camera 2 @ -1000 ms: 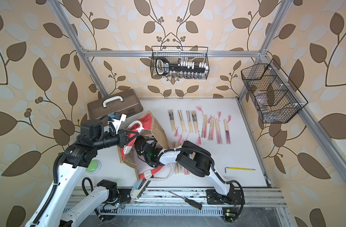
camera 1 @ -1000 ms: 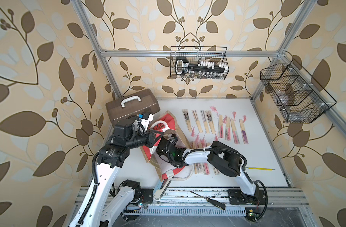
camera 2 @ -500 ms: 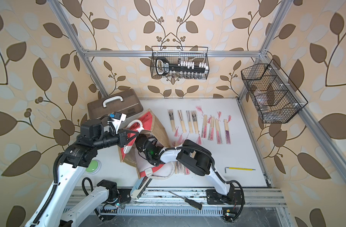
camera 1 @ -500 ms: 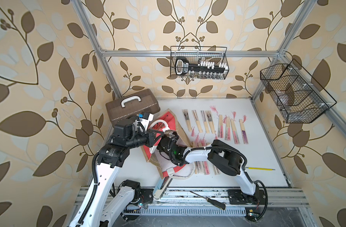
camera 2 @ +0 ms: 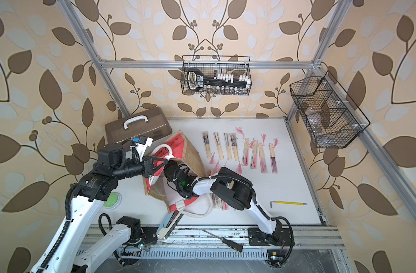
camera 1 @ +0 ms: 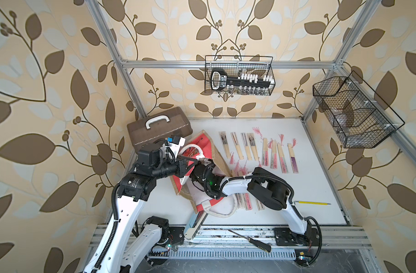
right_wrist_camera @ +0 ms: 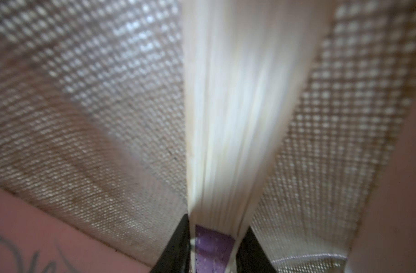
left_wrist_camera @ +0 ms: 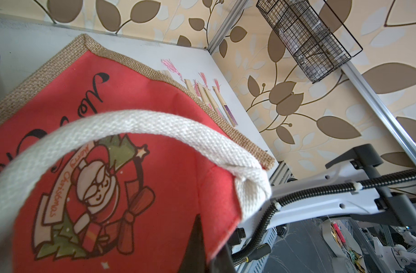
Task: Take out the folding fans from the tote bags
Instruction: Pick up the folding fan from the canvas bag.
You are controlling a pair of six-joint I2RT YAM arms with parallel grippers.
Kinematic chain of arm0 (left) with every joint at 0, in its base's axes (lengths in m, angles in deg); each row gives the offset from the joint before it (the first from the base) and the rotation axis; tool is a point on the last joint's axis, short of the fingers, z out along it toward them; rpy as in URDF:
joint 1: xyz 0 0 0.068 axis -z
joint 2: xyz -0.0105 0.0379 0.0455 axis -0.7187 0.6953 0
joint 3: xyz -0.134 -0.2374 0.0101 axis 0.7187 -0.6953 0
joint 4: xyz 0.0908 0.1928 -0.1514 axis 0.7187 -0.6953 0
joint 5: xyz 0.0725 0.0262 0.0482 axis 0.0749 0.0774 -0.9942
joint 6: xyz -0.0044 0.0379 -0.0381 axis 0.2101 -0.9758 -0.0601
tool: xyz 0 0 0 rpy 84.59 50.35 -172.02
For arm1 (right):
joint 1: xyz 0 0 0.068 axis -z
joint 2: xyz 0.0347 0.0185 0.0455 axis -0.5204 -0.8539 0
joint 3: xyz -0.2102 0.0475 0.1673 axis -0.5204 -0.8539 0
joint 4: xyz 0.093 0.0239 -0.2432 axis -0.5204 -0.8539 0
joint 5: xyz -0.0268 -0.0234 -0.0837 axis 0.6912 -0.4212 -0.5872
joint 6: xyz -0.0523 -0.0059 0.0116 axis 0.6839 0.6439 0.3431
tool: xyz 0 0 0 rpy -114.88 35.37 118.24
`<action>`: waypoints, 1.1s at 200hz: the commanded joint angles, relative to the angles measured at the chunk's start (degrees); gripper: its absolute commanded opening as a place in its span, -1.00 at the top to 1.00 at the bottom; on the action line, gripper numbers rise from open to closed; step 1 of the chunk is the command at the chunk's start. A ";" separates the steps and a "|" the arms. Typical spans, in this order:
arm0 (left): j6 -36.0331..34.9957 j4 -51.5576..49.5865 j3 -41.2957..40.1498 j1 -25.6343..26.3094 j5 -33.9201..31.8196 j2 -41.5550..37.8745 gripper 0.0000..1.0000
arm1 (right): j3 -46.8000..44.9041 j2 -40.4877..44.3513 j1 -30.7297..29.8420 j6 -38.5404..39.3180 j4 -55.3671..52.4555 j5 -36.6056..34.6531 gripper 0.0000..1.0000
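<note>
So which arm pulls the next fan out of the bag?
Right. The right gripper is inside the bag, jaws around a fan; the left gripper is pinching the bag rim, holding it open.

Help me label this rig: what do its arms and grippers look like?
Left arm and right arm: white links, black joints, black ribbed cable hoses. Left gripper and right gripper: black tapered fingers. A green light glows on the right wrist.
</note>
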 commanded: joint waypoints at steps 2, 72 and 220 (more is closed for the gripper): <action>-0.38 2.76 0.21 0.55 3.52 -1.08 1.00 | 1.33 -1.51 0.67 -1.23 2.35 -0.16 0.45; -1.66 0.99 0.40 0.55 -4.52 -1.72 1.00 | -1.38 1.16 0.67 0.55 3.63 1.81 0.48; -1.22 -0.65 0.42 0.55 -20.03 -0.58 1.00 | -12.53 14.03 -0.38 3.49 2.41 8.00 0.54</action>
